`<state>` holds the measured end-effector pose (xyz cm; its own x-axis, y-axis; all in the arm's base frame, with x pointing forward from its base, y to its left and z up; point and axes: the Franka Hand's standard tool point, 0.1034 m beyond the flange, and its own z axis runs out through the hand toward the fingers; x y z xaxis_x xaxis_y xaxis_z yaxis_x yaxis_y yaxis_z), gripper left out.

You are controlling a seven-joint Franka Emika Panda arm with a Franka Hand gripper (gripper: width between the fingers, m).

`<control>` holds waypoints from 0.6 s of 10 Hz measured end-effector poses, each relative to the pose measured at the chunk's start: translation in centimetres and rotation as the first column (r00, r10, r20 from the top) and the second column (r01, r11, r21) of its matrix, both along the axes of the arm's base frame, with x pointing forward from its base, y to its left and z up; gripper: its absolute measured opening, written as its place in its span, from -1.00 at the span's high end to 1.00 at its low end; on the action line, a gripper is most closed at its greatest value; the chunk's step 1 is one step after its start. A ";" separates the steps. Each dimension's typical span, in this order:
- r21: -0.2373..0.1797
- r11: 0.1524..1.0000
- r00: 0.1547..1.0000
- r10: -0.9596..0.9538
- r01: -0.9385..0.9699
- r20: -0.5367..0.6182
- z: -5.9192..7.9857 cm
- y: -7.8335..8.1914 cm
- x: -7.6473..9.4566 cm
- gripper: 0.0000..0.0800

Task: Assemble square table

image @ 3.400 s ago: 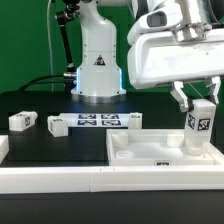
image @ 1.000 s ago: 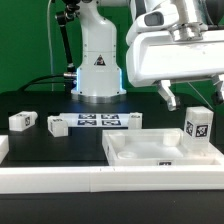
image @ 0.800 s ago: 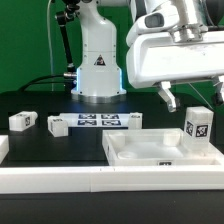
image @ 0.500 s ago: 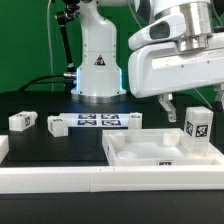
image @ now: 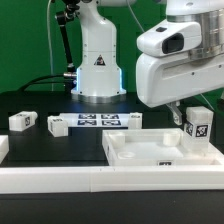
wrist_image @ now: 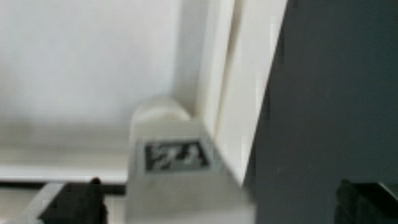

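The gripper (image: 188, 112) is hanging wide open, grasping nothing. We are noting that it has let go of the leg (image: 199, 126) it clasped seconds ago, and that the wrist is now turning just above it. The leg is standing upright in the tabletop (image: 150, 152) corner at the exterior view's right (placed, probably not yet tightened). We are seeing smooth white plastic: a square tabletop with a raised rim, and a blocky leg bearing a black-and-white tag.

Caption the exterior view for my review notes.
Open hand flanks an upright leg standing in the square tabletop; other legs lie beside the marker board.
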<state>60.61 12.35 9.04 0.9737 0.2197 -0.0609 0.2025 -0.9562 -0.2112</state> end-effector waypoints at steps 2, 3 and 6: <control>-0.001 1.000 1.000 -0.001 0.001 0.000 0.1 -0.3 0.1 -0.62; 0.000 1.000 1.000 -0.003 0.003 0.000 0.1 -0.3 0.1 -0.62; 0.000 1.000 1.000 -0.002 0.002 -0.001 0.1 -0.2 0.1 -0.62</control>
